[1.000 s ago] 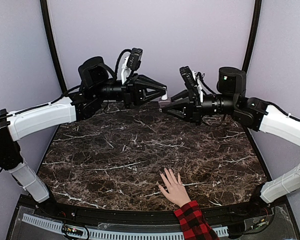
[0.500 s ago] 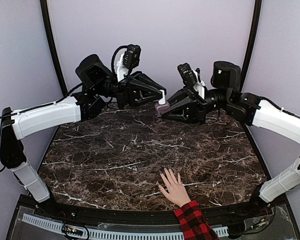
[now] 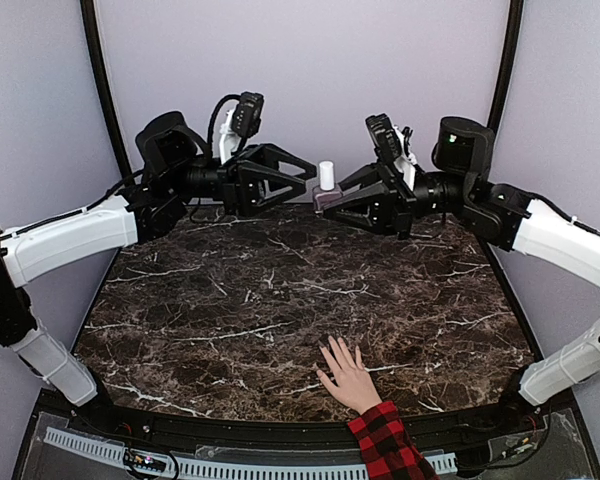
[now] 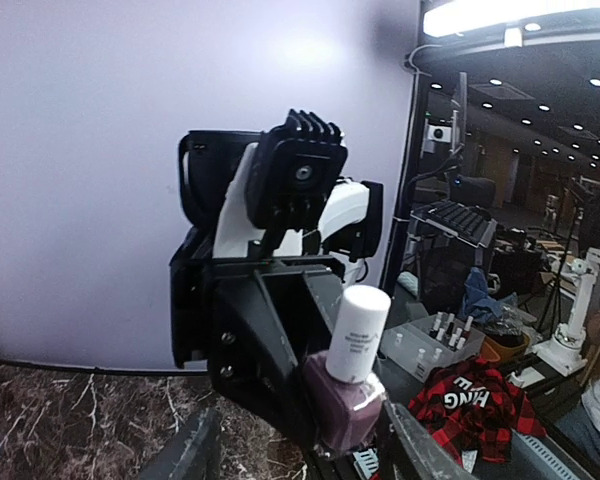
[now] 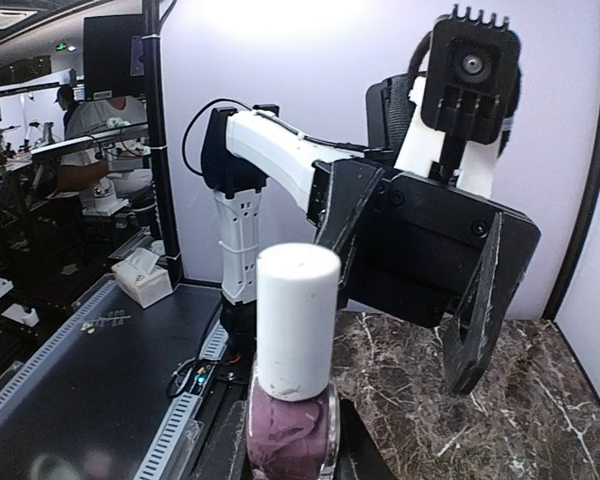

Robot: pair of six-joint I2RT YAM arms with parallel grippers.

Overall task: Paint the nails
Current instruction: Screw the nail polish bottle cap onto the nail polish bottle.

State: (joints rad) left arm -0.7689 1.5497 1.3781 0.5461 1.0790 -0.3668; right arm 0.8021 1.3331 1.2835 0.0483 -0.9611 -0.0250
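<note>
1. Jaws on left gripper [image 3: 308, 187] spread wide, empty; it has let go of the white cap [image 3: 327, 175] and backed off left.
2. Right gripper [image 3: 323, 207] clamped on purple polish bottle [image 3: 327, 198], upright, raised at far side.
3. Cap still seated: likely brush not out, painting not begun.
4. Nails [image 3: 332, 346]: tiny, pale, too small to judge polish; hand [image 3: 350, 380] flat at near table [image 3: 230, 300] edge, well apart from bottle.

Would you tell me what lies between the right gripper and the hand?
Nothing but bare marble table, as the top view shows; the right gripper holds the polish bottle well beyond the hand.
</note>
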